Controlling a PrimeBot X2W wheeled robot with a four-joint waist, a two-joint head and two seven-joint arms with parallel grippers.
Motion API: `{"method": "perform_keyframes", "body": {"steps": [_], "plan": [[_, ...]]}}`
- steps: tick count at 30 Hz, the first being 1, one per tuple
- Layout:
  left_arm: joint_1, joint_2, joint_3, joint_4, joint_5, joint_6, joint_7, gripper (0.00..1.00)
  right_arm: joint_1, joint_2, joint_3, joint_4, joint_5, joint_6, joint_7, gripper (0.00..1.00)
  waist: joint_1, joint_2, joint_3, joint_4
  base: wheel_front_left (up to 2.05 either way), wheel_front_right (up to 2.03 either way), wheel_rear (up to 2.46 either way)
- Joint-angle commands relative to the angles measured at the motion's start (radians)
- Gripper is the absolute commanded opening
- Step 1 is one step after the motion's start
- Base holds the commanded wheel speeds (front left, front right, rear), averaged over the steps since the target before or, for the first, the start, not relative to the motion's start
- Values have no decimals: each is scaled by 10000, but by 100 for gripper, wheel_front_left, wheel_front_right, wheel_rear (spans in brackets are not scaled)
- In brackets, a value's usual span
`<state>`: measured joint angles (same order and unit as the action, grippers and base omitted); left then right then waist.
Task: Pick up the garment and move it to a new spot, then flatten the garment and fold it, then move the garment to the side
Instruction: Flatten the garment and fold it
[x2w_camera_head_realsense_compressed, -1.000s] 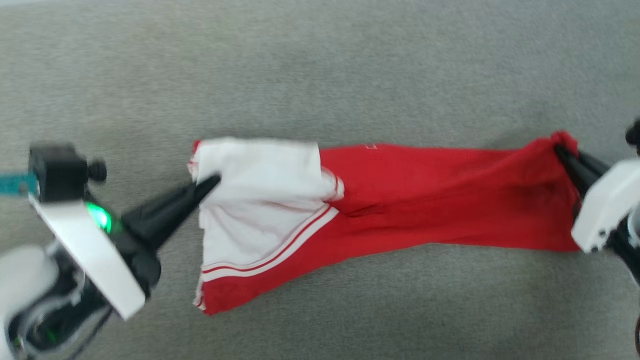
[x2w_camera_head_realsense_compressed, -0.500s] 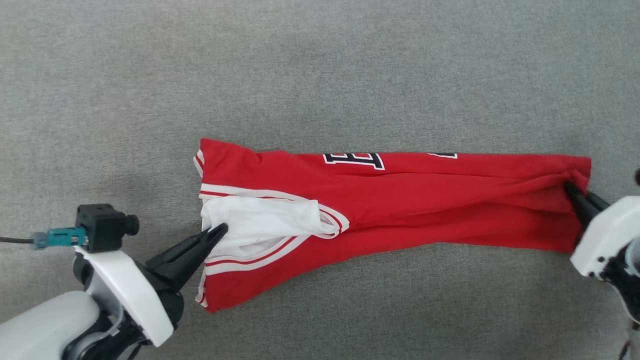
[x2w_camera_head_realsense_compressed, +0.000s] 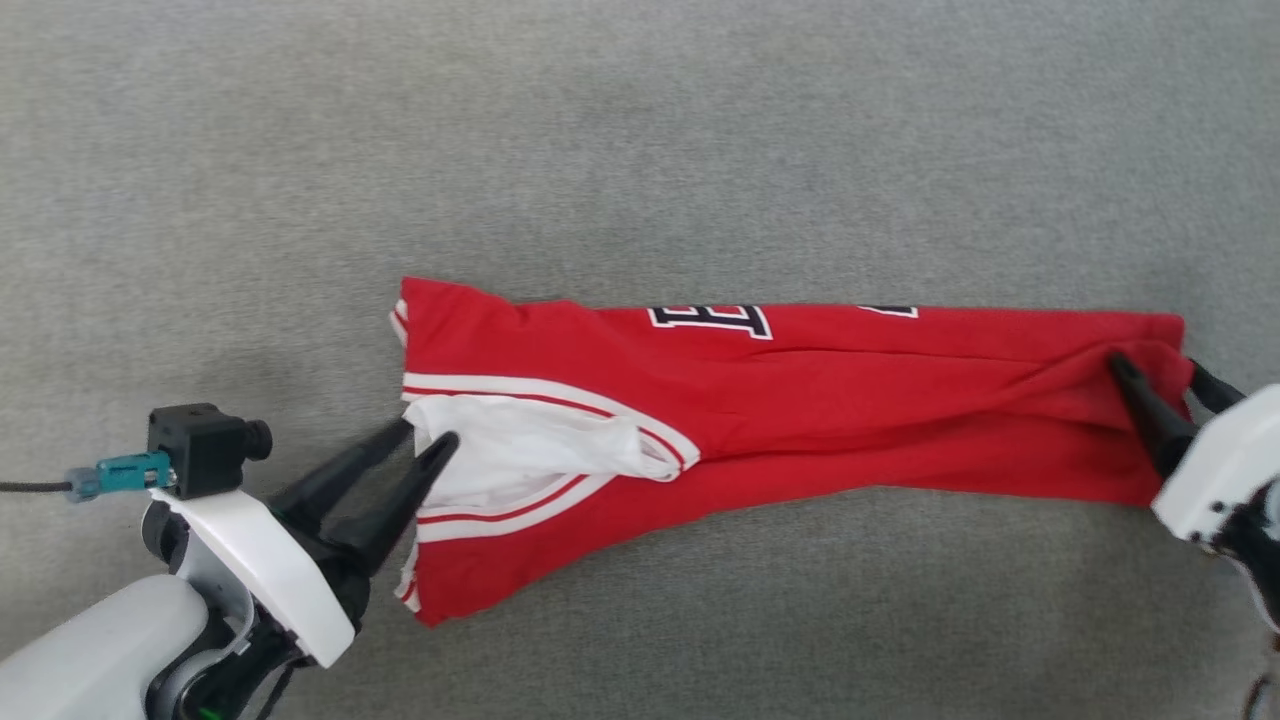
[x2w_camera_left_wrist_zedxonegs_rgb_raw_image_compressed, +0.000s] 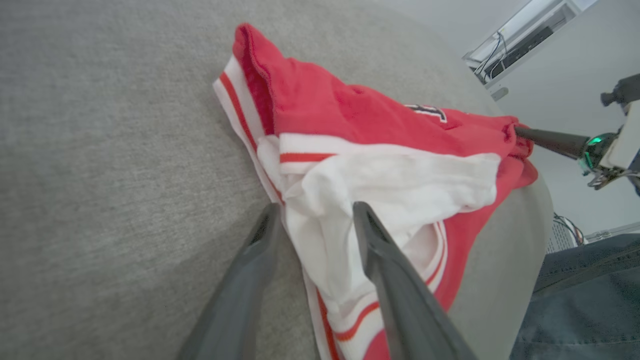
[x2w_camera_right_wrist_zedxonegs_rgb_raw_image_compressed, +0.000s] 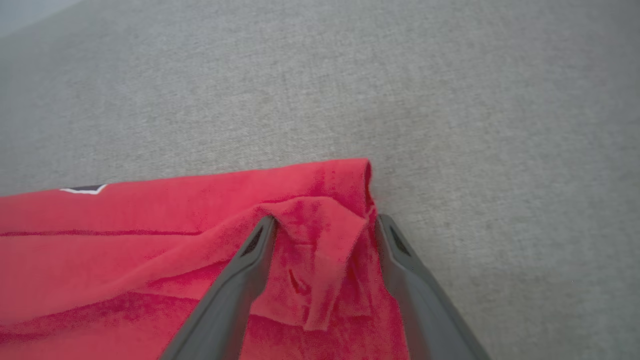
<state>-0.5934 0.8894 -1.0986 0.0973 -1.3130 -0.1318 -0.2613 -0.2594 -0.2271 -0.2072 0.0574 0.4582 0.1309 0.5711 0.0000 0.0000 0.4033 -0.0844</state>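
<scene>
The garment (x2w_camera_head_realsense_compressed: 780, 400) lies on the bench (x2w_camera_head_realsense_compressed: 640, 150) as a long, narrow red band running from my left to my right, with only the bottoms of the dark letters (x2w_camera_head_realsense_compressed: 710, 320) showing at its far edge. The white inside shows through the striped-trim opening at the left end. My left hand (x2w_camera_head_realsense_compressed: 425, 433) sits at that end with its fingers spread. In the left wrist view one finger rests on the white cloth and the other on the bench just beside the striped trim, so it pinches nothing. My right hand (x2w_camera_head_realsense_compressed: 1155, 365) is at the far right end, fingers wide apart on either side of a small rumpled tuck of red cloth, and it is not clamped on it. I judge the garment is set down in its new spot and the flattening step is in hand. Next I need to draw both hands clear without snagging cloth. Then I should take the near edge low and close to the corners and pull it toward me, so the band opens out flat.
</scene>
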Motion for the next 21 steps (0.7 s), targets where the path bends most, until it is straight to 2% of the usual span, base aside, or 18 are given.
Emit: {"method": "perform_keyframes", "body": {"steps": [1,7,9,14,21], "plan": [[330,-166,334,-15,127,25,-46,100,136,-90,-168,-80,32,-3,158,100,0,0,-91,130,0,0,0],[1794,-1257,2458,-77,683,25,-46,100,167,11,-963,294,-92,-3,841,100,0,0,-158,707,0,0,0],[2214,-1607,3140,279,1511,25,-46,100,86,93,-1163,612,-73,-3,952,100,0,0,-162,920,0,0,0],[3112,-3163,5017,773,3034,23,-47,100,24,265,-1578,1428,-77,-3,1203,100,0,0,-200,1439,0,0,0],[3813,-4421,7204,876,5741,23,-47,100,46,328,-1955,2068,-302,-3,1485,100,0,0,-289,1881,0,0,0]]}}
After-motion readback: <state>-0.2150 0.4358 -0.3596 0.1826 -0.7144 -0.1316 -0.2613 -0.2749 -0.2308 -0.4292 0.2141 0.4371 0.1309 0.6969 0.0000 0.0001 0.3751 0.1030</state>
